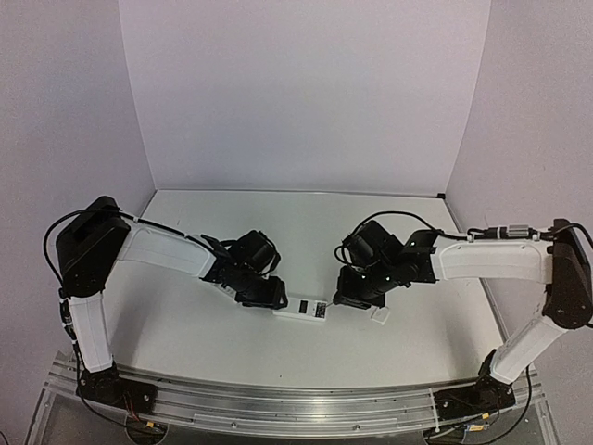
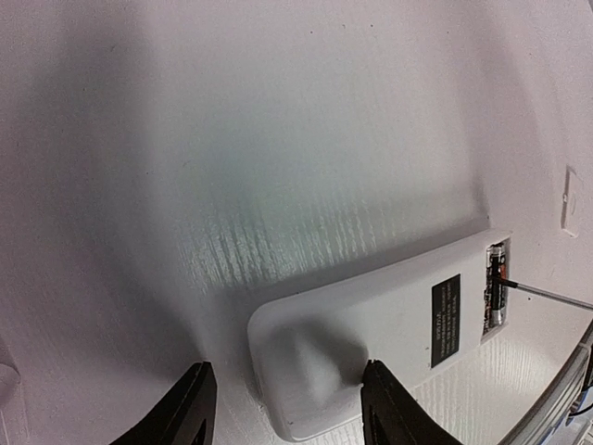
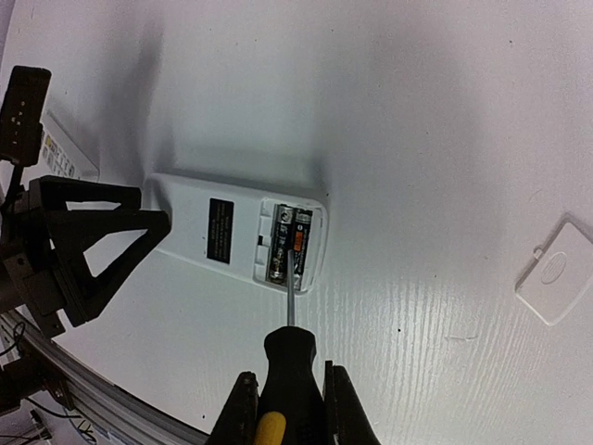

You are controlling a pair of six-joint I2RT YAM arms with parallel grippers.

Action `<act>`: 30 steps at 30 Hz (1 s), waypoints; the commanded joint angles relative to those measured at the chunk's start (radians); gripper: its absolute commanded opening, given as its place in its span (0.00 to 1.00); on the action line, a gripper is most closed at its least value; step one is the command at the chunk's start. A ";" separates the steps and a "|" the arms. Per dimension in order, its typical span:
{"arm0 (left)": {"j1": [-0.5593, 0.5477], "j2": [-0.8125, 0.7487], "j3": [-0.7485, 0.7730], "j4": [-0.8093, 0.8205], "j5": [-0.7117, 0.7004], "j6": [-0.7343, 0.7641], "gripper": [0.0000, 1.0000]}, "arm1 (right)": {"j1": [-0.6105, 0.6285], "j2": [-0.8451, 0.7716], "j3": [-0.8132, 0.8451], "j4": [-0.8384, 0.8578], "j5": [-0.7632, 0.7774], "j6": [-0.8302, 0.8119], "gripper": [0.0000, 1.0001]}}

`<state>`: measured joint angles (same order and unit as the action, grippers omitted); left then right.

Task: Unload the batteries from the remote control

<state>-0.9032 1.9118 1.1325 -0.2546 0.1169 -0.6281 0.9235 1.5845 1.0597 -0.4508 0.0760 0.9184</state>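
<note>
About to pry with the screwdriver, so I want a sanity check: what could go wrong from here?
1. The left claw straddles the end of the remote with a gap on one side, so it could slide or twist under levering.
2. The screwdriver in the right claw has its tip on the batteries; it could slip off, or a battery could spring out and roll away.

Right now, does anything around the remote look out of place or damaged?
Nothing looks damaged. The white cover lies loose, well apart from the remote, which is face down. Both batteries sit in the open compartment, with the screwdriver tip poking in at them.
</note>
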 commanded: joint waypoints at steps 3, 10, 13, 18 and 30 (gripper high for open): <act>-0.017 0.025 0.031 -0.040 -0.012 -0.002 0.52 | 0.017 0.046 0.070 -0.065 0.061 0.014 0.00; -0.020 0.030 0.034 -0.042 -0.015 -0.003 0.48 | 0.030 0.099 0.127 -0.108 0.059 -0.003 0.00; -0.022 0.040 0.041 -0.047 -0.020 -0.004 0.47 | 0.030 0.119 0.132 -0.108 0.044 0.003 0.00; -0.022 0.050 0.041 -0.045 -0.018 -0.007 0.45 | 0.030 0.118 0.103 -0.103 0.033 0.014 0.00; -0.022 0.091 -0.005 -0.050 -0.015 -0.065 0.39 | -0.024 0.009 -0.208 0.269 -0.126 0.087 0.00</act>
<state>-0.9164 1.9316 1.1580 -0.2612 0.1075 -0.6764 0.9231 1.5714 0.9664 -0.3274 0.0747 0.9523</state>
